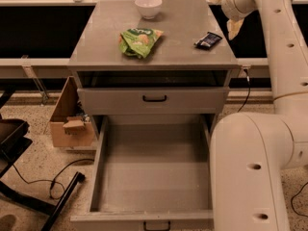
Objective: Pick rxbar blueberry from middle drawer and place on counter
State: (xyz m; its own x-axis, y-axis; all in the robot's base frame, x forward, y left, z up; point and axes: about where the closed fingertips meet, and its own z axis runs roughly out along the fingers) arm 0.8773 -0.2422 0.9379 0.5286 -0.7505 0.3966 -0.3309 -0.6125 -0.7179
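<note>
The rxbar blueberry (208, 40), a dark bar with white marks, lies flat on the counter (183, 57) near its right edge. My gripper (224, 11) is up at the counter's back right corner, above and to the right of the bar, open and holding nothing. The middle drawer (154, 177) is pulled fully out below, and its grey floor is bare.
A green snack bag (139, 40) lies mid-counter and a white bowl (148, 6) stands at the back. The shallower drawer (154, 100) above is shut. My arm's white body (250, 177) covers the lower right. A cardboard box (72, 124) and black stand with cable (43, 196) are on the floor at left.
</note>
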